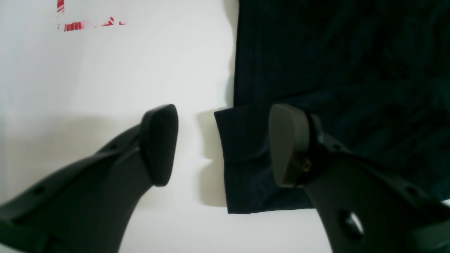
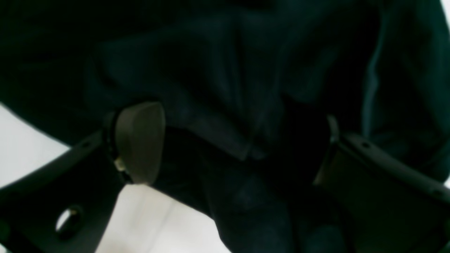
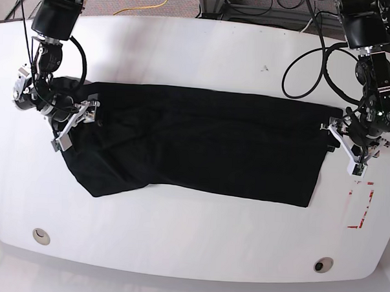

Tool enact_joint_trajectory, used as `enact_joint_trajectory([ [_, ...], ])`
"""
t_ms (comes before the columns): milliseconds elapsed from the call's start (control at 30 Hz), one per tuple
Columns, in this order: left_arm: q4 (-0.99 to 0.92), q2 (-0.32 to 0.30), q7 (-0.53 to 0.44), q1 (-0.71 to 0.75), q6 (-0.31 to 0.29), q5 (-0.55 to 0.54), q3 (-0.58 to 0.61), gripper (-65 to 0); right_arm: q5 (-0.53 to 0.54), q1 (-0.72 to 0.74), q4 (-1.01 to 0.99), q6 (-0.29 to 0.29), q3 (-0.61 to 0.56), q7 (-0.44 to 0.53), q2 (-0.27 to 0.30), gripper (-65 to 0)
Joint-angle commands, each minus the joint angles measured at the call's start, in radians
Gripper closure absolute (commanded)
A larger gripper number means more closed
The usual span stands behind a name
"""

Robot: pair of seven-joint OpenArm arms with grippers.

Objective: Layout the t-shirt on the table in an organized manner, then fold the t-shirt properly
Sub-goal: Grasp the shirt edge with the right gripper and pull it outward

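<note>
The black t-shirt point(image 3: 202, 140) lies spread across the middle of the white table point(image 3: 199, 55), bunched and wrinkled at its left end. My left gripper point(image 3: 350, 149) hovers at the shirt's right edge. In the left wrist view it point(image 1: 225, 146) is open, with a folded corner of the t-shirt point(image 1: 246, 158) lying between the fingers, next to the right pad point(image 1: 288, 144). My right gripper point(image 3: 73, 124) is over the bunched left end. In the right wrist view it point(image 2: 233, 147) stands wide open with dark folds of the t-shirt point(image 2: 218, 88) between its fingers.
A red dashed mark point(image 3: 362, 205) sits on the table just in front of the left gripper, also seen as red marks point(image 1: 88, 24) in the left wrist view. Two round grommets point(image 3: 41, 235) point(image 3: 322, 263) lie near the front edge. Black cables point(image 3: 302, 66) loop by the right-hand arm.
</note>
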Motion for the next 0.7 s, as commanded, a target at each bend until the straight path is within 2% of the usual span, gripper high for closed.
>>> enact_joint_trajectory([
  [0,0.016,-0.015,-0.021,-0.016,-0.001,-0.005,-0.004,-38.5,0.016,0.026,0.000,0.008,0.005,0.023,0.013,-53.7],
  [67,0.018,-0.015,-0.021,-0.016,-0.001,-0.005,-0.004,-38.5,0.022,0.026,0.000,0.008,0.005,0.023,0.013,-52.6],
  [133,0.019,-0.015,-0.021,-0.016,-0.001,-0.005,-0.004,-38.5,0.022,0.028,0.000,0.008,0.005,0.018,0.013,-48.7],
  [200,0.018,-0.015,-0.021,-0.016,-0.001,-0.005,-0.004,-38.5,0.022,0.029,0.000,0.008,0.004,0.015,0.011,-41.2],
  [333,0.014,-0.015,-0.021,-0.016,-0.001,-0.005,-0.004,-38.5,0.024,0.031,0.005,0.008,0.004,0.015,0.010,-18.1],
  [433,0.014,-0.015,-0.021,-0.016,-0.001,-0.005,-0.004,-38.5,0.024,0.031,0.023,0.007,0.004,0.002,-0.002,-7.1],
  [667,0.014,-0.015,-0.021,-0.016,-0.001,-0.005,-0.004,-38.5,0.025,0.066,0.049,0.008,0.004,-0.072,-0.022,-6.5],
])
